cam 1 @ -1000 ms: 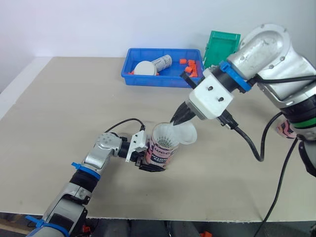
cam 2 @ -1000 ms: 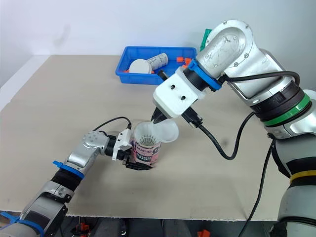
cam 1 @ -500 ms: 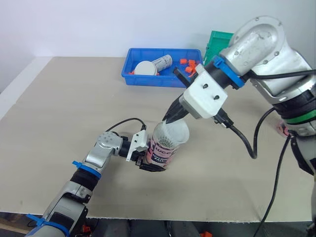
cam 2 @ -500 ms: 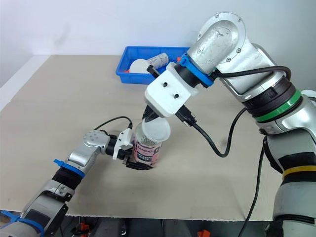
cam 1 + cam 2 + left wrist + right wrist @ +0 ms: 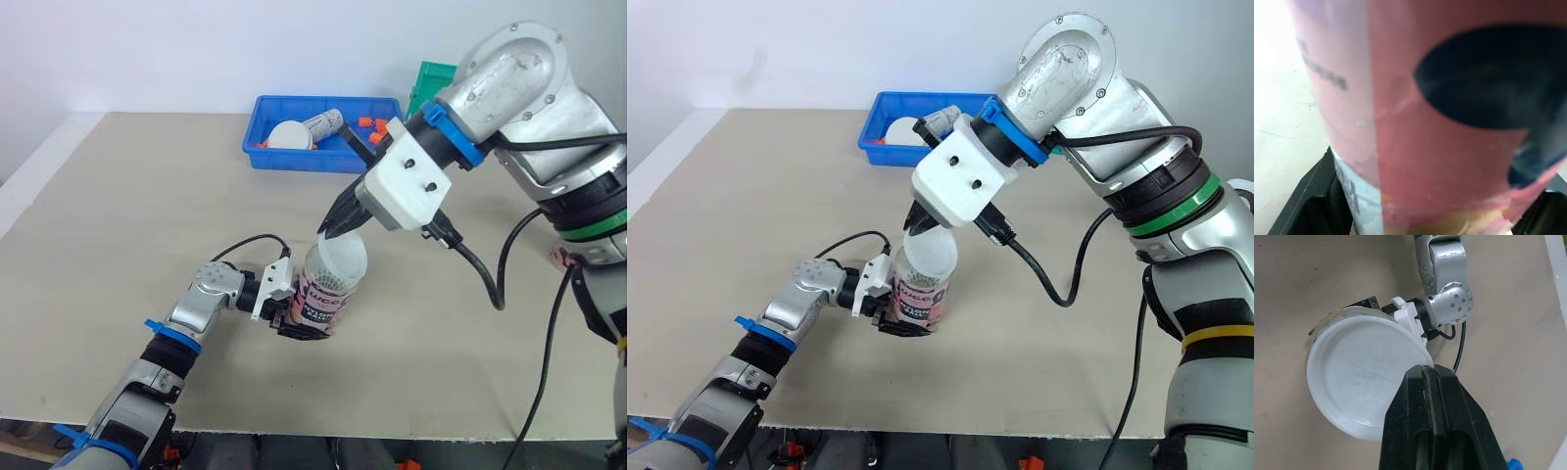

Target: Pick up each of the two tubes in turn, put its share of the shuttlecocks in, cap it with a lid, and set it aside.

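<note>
Nearest, just left of the middle of the tabletop [image 5: 118, 215], the left claw [image 5: 302, 326] is closed around the lower part of a pink tube [image 5: 323, 299]. It holds the tube upright, probably to steady it while the top is worked on. Directly over the tube's mouth is a white lid [image 5: 343, 262], tilted, with its near edge low on the rim; I'd say it isn't pressed home yet. The right claw [image 5: 333, 223] has its fingers pinched together on the lid's far edge and reaches down from the right, which leaves the lid's face free to meet the tube. Its black cable [image 5: 480, 284] hangs to the right, away from the tube. At the far edge, well out of the way, a blue tray [image 5: 257, 152] holds another tube [image 5: 323, 122] lying down, a second lid [image 5: 288, 135] and orange bits [image 5: 377, 132]. A green bin [image 5: 436, 83] stands to its right.
</note>
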`<state>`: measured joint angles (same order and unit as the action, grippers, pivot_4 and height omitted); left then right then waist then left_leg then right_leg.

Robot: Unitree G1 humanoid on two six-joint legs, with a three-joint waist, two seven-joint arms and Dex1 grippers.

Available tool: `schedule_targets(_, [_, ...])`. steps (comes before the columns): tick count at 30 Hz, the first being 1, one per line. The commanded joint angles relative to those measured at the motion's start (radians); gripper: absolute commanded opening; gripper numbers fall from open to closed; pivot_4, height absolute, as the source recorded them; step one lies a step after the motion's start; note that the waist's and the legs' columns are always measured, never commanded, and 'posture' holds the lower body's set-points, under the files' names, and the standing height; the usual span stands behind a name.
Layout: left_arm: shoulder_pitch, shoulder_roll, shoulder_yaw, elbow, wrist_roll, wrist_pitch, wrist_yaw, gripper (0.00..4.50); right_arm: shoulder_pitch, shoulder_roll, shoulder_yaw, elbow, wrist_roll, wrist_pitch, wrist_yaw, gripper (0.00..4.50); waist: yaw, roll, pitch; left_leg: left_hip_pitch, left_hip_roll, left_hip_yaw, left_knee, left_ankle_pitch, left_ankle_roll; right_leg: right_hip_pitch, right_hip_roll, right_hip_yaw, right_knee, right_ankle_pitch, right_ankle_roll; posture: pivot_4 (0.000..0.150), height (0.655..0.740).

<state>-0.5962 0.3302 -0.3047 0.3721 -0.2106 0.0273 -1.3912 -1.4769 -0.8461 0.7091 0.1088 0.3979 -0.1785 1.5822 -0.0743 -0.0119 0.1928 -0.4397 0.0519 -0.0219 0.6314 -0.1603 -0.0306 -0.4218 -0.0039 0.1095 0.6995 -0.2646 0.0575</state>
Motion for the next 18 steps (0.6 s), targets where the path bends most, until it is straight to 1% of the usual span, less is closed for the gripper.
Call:
schedule_targets(1, [0.022,0.025,0.012,-0.013,0.004,0.013,0.013,3.61,-0.003,-0.017,-0.018,-0.039,0.029,-0.008,0.032,0.0,0.0,0.0,0.0,0.0,0.0,0.0,0.0,0.0,0.0,0.0,0.0,0.0,0.0,0.0,0.0,0.15,0.7038])
schedule_targets(8, [0.024,0.027,0.018,-0.032,-0.004,0.03,0.035,3.61,0.018,-0.001,-0.019,-0.04,0.039,-0.015,0.032,0.0,0.0,0.0,0.0,0.0,0.0,0.0,0.0,0.0,0.0,0.0,0.0,0.0,0.0,0.001,0.0,0.15,0.7038])
schedule_targets(18, [0.034,0.024,0.021,-0.034,-0.004,0.026,0.057,3.61,-0.03,-0.006,-0.01,0.057,0.033,-0.115,0.032,0.0,0.0,0.0,0.0,0.0,0.0,0.0,0.002,0.0,0.0,0.0,0.0,0.0,0.0,0.002,0.0,0.15,0.7038])
